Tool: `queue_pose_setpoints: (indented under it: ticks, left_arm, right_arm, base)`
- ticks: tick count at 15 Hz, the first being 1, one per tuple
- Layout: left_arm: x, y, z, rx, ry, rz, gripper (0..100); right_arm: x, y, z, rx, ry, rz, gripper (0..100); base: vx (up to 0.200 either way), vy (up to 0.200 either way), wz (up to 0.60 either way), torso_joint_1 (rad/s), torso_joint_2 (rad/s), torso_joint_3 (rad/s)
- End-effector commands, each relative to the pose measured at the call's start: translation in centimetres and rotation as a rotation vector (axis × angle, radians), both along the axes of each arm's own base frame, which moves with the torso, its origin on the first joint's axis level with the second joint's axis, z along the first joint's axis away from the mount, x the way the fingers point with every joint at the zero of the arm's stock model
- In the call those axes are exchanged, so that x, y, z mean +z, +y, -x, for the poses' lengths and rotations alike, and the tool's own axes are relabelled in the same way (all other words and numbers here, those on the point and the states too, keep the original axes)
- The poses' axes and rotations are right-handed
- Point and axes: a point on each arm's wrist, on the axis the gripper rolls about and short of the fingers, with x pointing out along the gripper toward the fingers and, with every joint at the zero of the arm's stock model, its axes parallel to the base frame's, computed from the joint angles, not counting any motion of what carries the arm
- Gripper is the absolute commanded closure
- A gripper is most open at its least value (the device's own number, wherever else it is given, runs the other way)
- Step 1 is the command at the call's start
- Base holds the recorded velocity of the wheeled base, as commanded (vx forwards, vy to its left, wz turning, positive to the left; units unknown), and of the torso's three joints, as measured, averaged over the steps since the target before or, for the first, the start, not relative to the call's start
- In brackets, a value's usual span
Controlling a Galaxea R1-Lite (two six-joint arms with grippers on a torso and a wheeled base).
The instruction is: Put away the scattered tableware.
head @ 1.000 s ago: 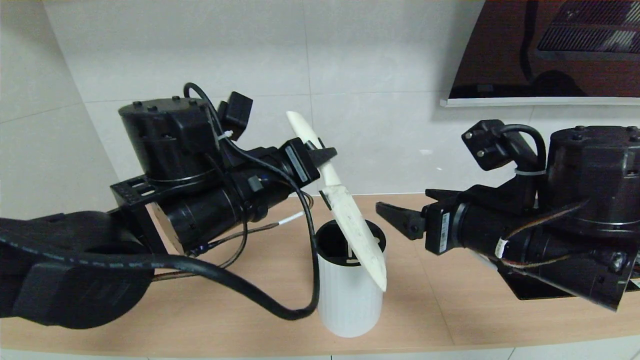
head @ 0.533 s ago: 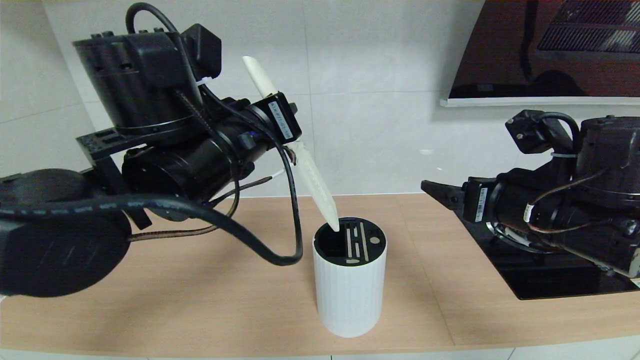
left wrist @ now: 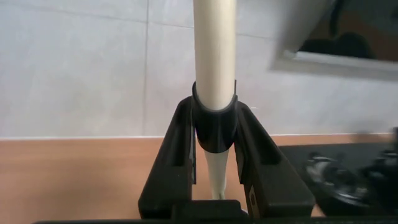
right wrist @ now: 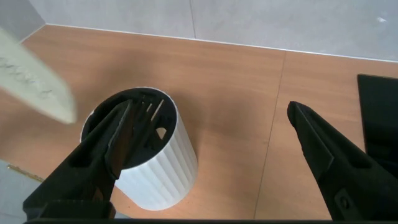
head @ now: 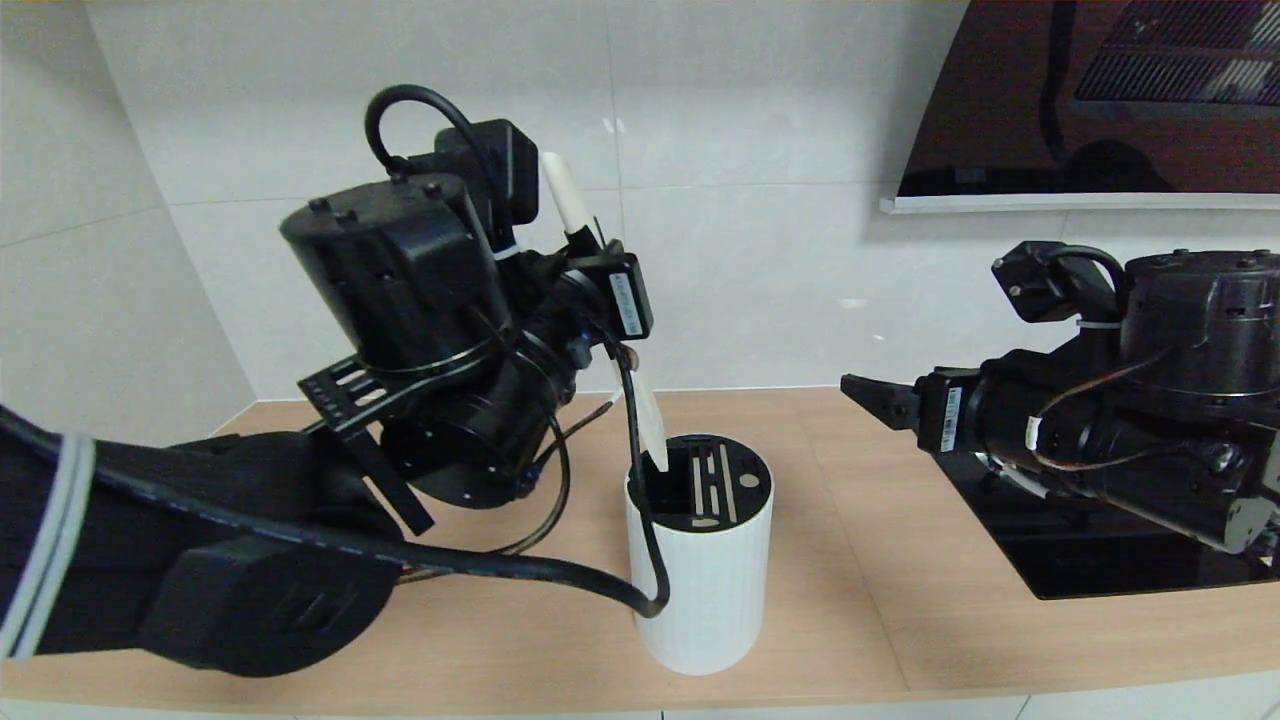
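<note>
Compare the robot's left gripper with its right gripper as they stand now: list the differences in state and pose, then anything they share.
The left gripper is shut on the handle of the white knife; the right gripper is open and empty. The left gripper is above the white ribbed cylindrical holder, with the knife tip at its black slotted top; the right gripper is off to the holder's side. Both are black with two fingers.

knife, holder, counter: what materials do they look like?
Knife: off-white blade and handle, matte, no metallic shine; likely ceramic or plastic.
Holder: white ribbed wall, matte, with a black slotted top; probably plastic.
Counter: light wood-grain look, smooth; wood or laminate, cannot tell.
</note>
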Motion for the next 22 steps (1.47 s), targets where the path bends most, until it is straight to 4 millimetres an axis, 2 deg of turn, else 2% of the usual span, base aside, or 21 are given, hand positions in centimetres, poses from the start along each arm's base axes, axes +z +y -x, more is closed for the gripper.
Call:
queue_pose_setpoints:
  ticks: [1,7,12,17,22]
  left_arm:
    - [-2.4,-1.4,-0.7,0.019,0.032,-0.054,100]
    - [-3.1,-2.2,-0.8,0.017,0.035,-0.067,100]
    - [-5.3,-3.9,-0.9,0.005,0.063,-0.093,100]
    - [-7.1,-4.6,-0.6,-0.006,0.1,-0.133,100]
    - [-11.3,-5.7,-1.3,-0.01,0.178,-0.217,100]
  right_arm:
    - [-0.2,0.1,-0.1,0.001,0.007,0.005,0]
    - [-0.3,0.1,-0.1,0.003,0.01,0.006,0]
    - [-0.5,0.2,-0.1,0.003,0.014,0.009,0]
    - [-0.7,0.2,-0.3,0.003,0.02,0.013,0]
    - [-1.1,0.4,-0.5,0.003,0.032,0.02,0]
  base:
    - [0.0,0.0,0.0,0.0,0.0,0.0]
    - [0.0,0.0,0.0,0.0,0.0,0.0]
    - [0.0,0.0,0.0,0.0,0.0,0.0]
    - [0.0,0.0,0.0,0.0,0.0,0.0]
    - [0.0,0.0,0.0,0.0,0.0,0.0]
